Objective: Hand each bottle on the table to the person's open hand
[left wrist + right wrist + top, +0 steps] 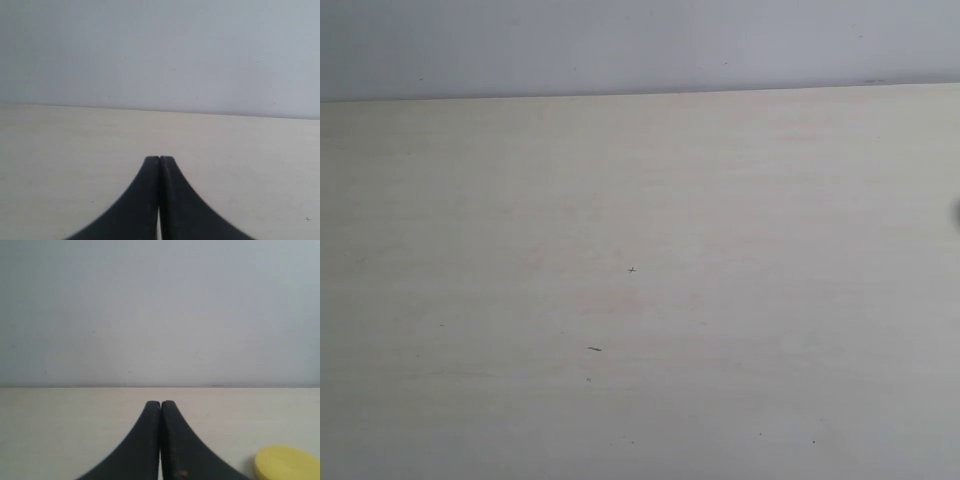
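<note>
Over the table (520,250), far edge at 12 o'clock, your left claw (159,159) and right claw (160,403) are both fully closed, holding nothing. Just beside the right claw is a yellow round thing (287,462); bottle or not, you cannot tell.

Left gripper (159,159) and right gripper (160,403) have curved, tapering black fingers (142,205).

No legible text, label, brand, number or sign in any view; nothing readable on the desk (740,200).
</note>
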